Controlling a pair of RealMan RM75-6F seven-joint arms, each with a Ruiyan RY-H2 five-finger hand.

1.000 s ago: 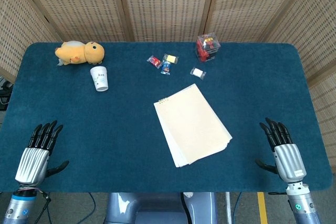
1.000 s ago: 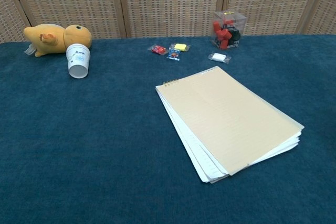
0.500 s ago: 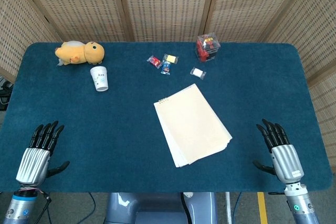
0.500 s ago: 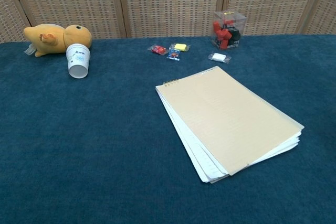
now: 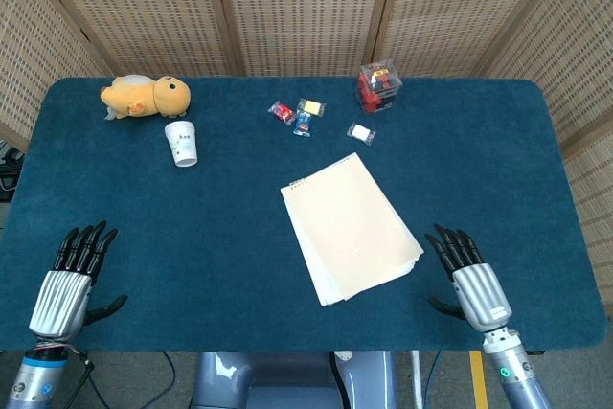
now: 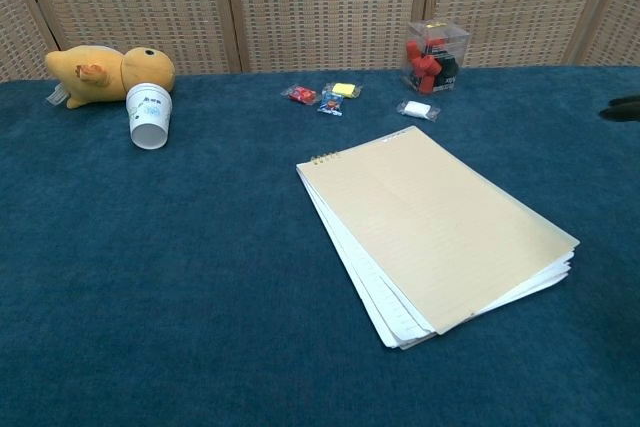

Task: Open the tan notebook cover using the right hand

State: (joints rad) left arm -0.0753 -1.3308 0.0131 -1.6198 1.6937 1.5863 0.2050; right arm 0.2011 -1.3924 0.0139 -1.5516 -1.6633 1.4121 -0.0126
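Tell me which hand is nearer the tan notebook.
Right. The right hand sits just off the tan notebook's near-right corner; the left hand lies far off at the table's near-left corner.

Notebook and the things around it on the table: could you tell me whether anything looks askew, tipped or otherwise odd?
The tan notebook lies closed but at a slant, its white pages fanned out past the cover along the left edge. The paper cup lies on its side just in front of the plush toy, which is lying down too. Nothing looks spilled.

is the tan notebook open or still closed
Closed. The tan notebook lies flat on the table, cover down over its pages; the right hand is beside it, not touching.
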